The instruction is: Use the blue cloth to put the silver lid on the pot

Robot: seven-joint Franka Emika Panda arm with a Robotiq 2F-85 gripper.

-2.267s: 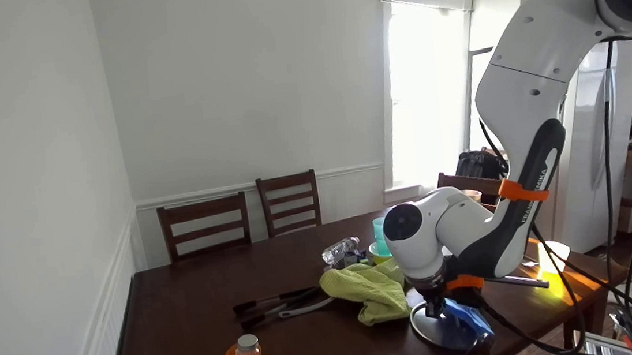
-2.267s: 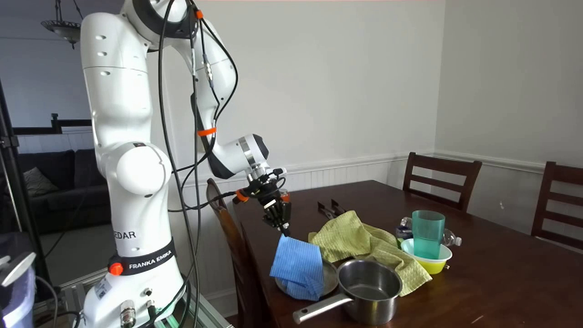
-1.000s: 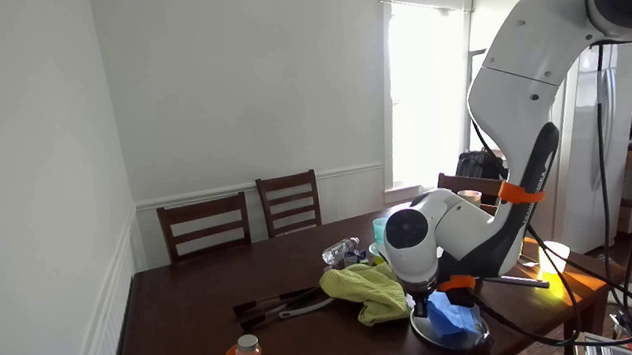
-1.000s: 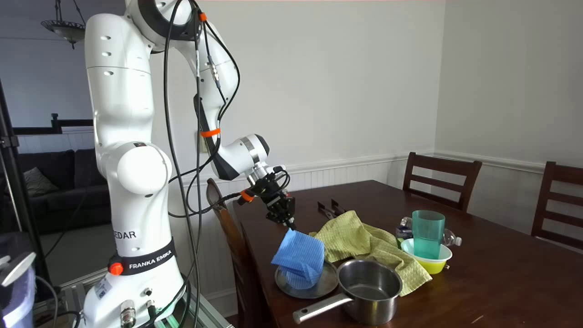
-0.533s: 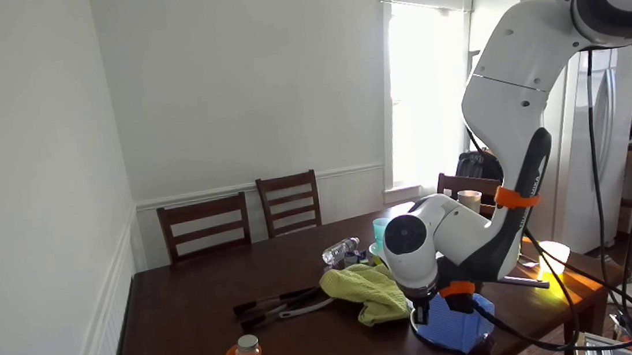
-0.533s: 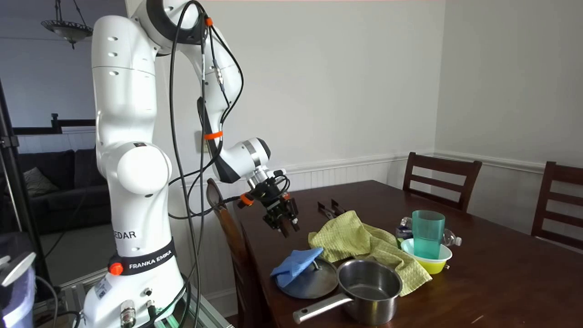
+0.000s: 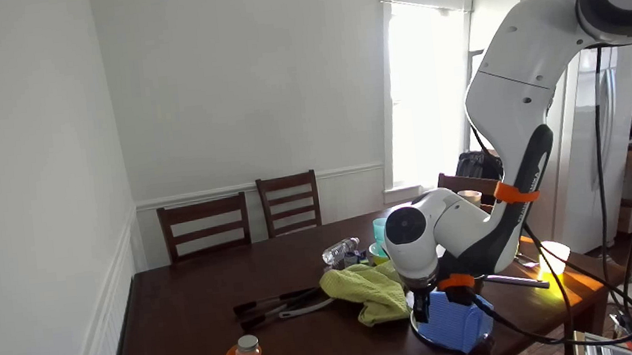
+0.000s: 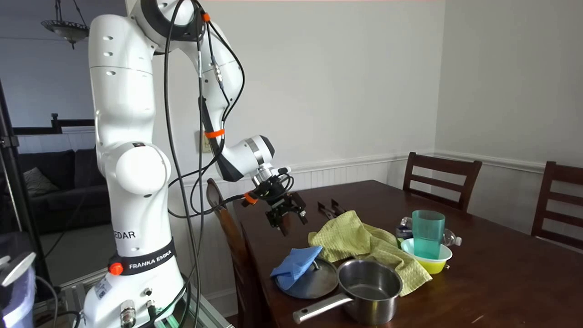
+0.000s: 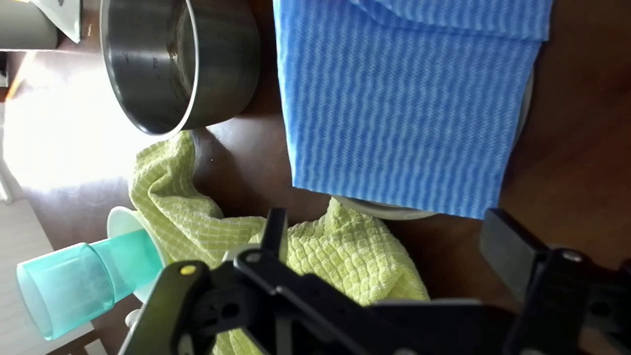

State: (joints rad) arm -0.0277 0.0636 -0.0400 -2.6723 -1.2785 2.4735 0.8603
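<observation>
Blue striped cloth [image 9: 409, 108] partly covers silver lid [image 8: 319, 284], likely a grip pad.
Pincer [image 9: 384, 219] near lid, jaws spread, empty; saucepan [image 8: 371, 310] beside lid, presumably for short transfer.

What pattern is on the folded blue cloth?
The blue cloth has narrow stripes in lighter and darker blue, clearest in the wrist view.

Blue cloth [image 9: 404, 113] with paler stripes
</observation>
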